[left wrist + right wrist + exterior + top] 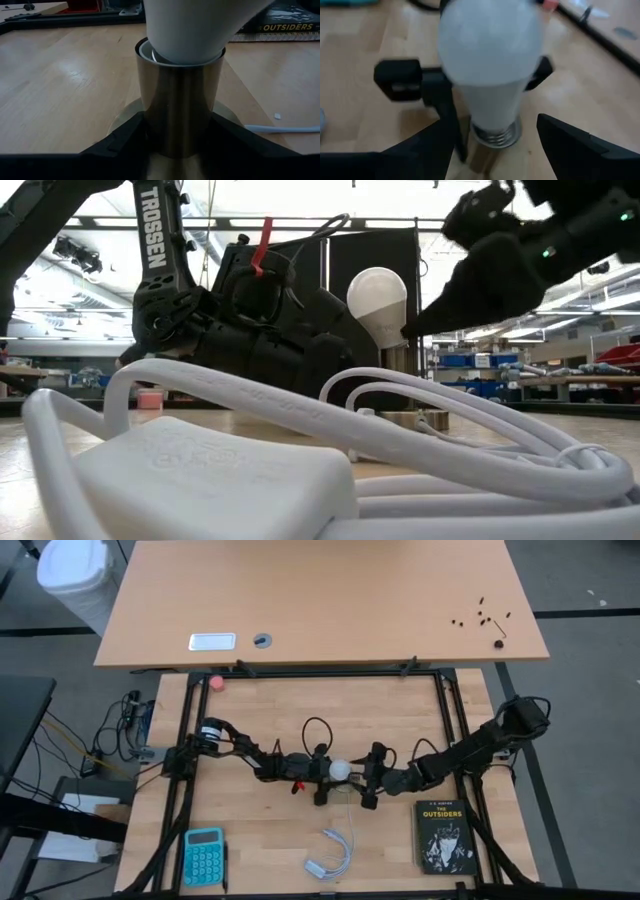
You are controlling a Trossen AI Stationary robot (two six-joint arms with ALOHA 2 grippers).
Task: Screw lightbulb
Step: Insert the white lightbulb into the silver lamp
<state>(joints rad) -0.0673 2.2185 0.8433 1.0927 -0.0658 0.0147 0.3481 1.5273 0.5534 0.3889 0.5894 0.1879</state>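
— White frosted glass at the middle of the wooden surface [400, 725]: is that the lightbulb [342, 770]?

— Yes. It leans to one side, its greyish threaded base down in the mouth of a brass-coloured socket [181, 100], between the two arms.

— What has hold of the socket?

— The left end effector [181, 135] — its dark fingers [125, 137] sit against either side of the metal cylinder, closed on it low down near the round foot.

— And the right end effector [497, 145]?

— It reaches in from the other side. Its fingers [580, 145] stand apart on either side of the bulb's neck, with a clear gap to the glass, so it is open and grips nothing.

— Anything else lying about?

— A coiled white cable [333, 852] with its flat plug lies nearer the front edge, a teal calculator [204, 856] at the left front corner, a dark book [443, 836] titled "The Outsiders" at the right front. A small pink ball [217, 682] rests near the far left corner.
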